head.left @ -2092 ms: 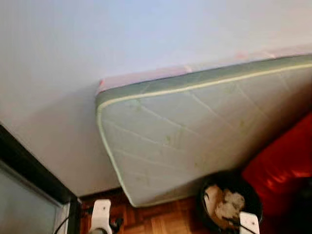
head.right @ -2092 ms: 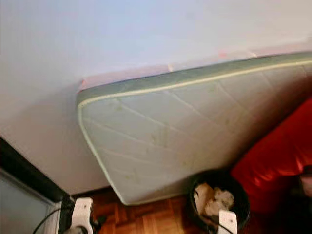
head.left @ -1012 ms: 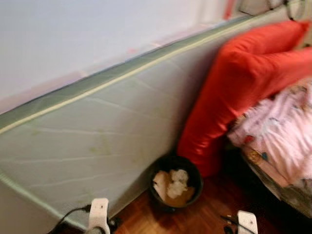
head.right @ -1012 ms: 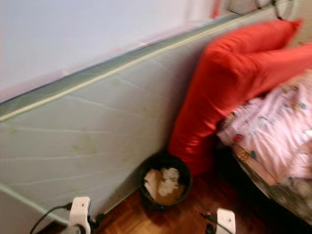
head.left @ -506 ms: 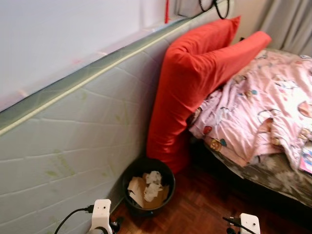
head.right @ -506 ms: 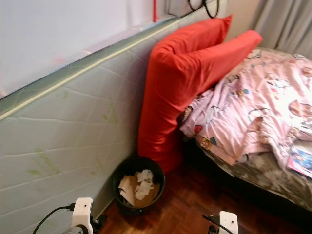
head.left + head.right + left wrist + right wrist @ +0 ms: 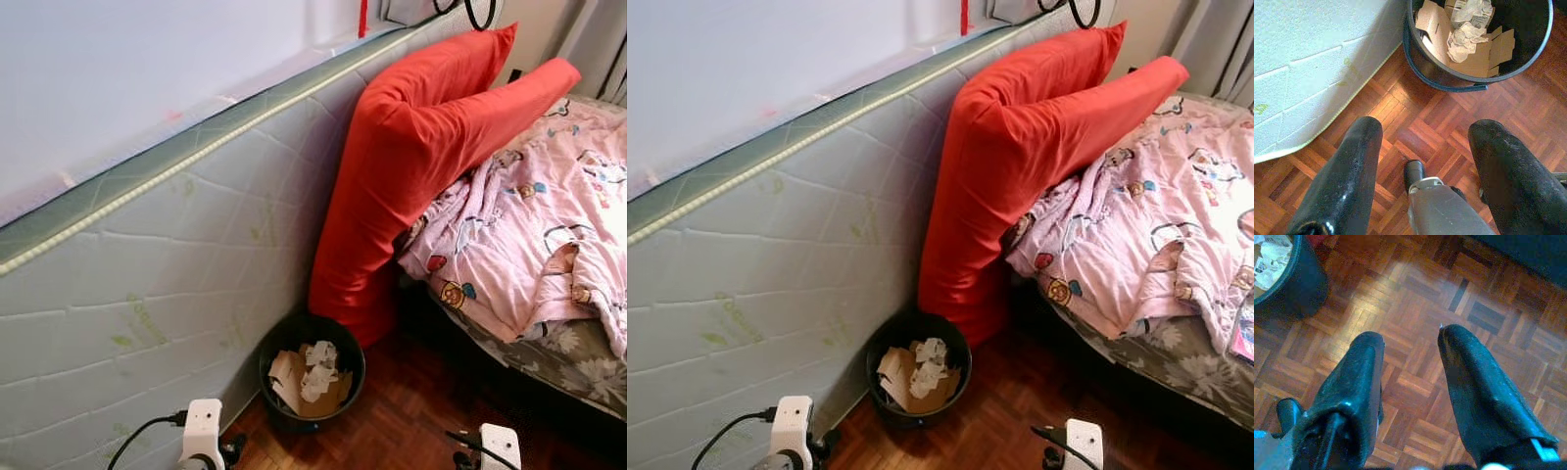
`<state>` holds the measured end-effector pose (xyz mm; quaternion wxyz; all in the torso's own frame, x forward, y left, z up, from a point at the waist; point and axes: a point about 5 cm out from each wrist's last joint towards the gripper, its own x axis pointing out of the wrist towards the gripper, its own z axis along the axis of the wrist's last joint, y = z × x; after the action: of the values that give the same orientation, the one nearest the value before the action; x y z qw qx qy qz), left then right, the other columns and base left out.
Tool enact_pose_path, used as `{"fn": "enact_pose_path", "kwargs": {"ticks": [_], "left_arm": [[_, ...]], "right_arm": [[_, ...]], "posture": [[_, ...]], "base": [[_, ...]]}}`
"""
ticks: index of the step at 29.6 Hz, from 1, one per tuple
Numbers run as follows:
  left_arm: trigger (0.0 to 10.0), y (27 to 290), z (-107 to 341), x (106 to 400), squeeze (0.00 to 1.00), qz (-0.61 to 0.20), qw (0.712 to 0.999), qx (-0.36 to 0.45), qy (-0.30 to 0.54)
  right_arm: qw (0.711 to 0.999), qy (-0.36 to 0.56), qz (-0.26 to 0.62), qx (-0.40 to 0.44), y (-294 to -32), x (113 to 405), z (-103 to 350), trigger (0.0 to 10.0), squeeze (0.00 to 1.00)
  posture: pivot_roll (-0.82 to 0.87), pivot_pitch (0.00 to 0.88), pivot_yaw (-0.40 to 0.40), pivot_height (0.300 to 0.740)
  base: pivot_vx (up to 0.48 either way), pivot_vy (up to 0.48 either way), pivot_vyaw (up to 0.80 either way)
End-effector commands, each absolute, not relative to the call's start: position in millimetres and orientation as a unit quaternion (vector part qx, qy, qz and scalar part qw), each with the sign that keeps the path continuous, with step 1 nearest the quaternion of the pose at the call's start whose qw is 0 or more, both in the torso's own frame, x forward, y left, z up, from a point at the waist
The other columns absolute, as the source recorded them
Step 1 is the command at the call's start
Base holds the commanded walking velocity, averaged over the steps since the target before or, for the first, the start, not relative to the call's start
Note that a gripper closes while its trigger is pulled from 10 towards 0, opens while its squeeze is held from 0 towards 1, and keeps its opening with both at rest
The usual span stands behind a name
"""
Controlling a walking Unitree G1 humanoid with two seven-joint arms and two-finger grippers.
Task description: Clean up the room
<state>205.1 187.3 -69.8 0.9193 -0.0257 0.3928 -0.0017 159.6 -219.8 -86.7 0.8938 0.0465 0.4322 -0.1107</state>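
so the head camera has swung round over the last couple of seconds: it was staring at blank wall and the corner of the mattress (image 7: 186,255), and now the red pillows (image 7: 431,127), the pink duvet (image 7: 549,215) and the edge of the bed are all in frame. nothing in the room moved, just the view. my read is it's scanning for stuff to tidy and hasn't picked a target yet.

the left gripper (image 7: 1422,161) hangs low over the parquet floor (image 7: 1415,298) with its fingers spread wide and nothing between them. the right gripper (image 7: 1410,367) is the same, open and empty, over bare floor.

the black wastebasket (image 7: 312,377) sits just ahead of the left gripper, against the leaning mattress and right under the pillows. inside it are torn cardboard pieces (image 7: 1479,46) and some crumpled paper (image 7: 1462,32), maybe half full, so there's room for more.
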Motion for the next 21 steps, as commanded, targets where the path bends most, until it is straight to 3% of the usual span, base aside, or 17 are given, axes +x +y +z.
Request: {"fn": "enact_pose_path", "kwargs": {"ticks": [1,10,21], "left_arm": [[10.0,195,-97,151,0.0,0.003,0.867,0.038,0.498],[10.0,196,-101,139,0.0,0.016,0.862,0.027,0.505],[10.0,195,-103,132,0.0,0.003,0.861,0.03,0.508]], "right_arm": [[0.864,0.489,-0.09,0.084,-245,171,-79,10.0,0.0],[0.855,0.493,-0.121,0.105,-247,158,-84,10.0,0.0],[0.857,0.491,-0.114,0.105,-249,151,-86,10.0,0.0]], "posture": [[0.15,0.0,-0.076,0.74],[0.13,0.0,-0.071,0.74],[0.13,0.0,-0.056,0.74]], "base": [[0.0,-0.296,0.0],[0.0,-0.318,-0.67],[0.0,-0.32,0.0]]}}
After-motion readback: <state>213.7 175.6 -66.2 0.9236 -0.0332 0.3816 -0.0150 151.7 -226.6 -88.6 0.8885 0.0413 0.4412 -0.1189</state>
